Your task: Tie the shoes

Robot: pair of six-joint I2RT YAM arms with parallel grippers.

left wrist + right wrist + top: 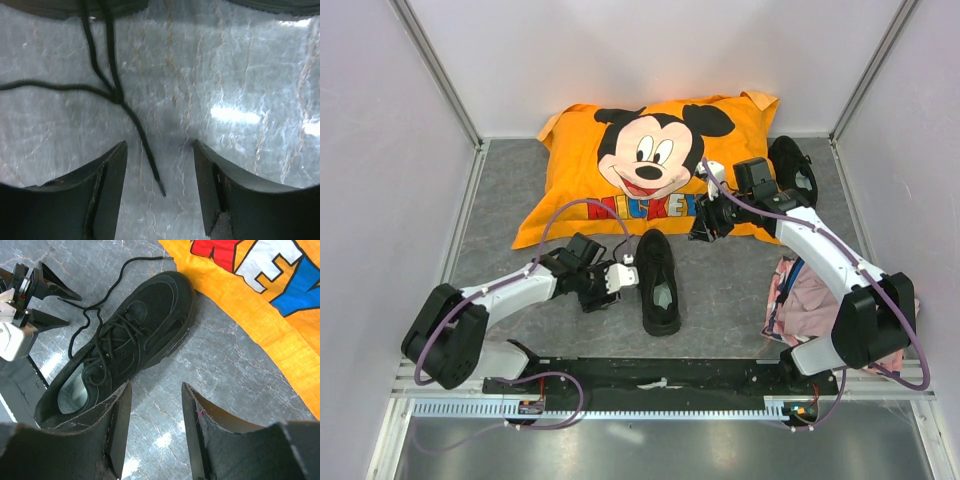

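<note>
One black shoe [660, 283] lies in the middle of the table, its toe toward the pillow and its laces loose. The other shoe [792, 165] sits at the back right, partly hidden behind the right arm. My left gripper [625, 272] is open just left of the middle shoe. In the left wrist view a loose lace [135, 120] lies on the table, its tip between the open left gripper [160, 145] fingers, untouched. My right gripper [155, 385] is open over bare table right of the shoe [130, 340], holding nothing.
An orange Mickey pillow [650, 160] fills the back of the table, its edge close to the shoe's toe and the right gripper. A pink cloth [820, 305] is bunched by the right arm's base. White walls close in the table on three sides.
</note>
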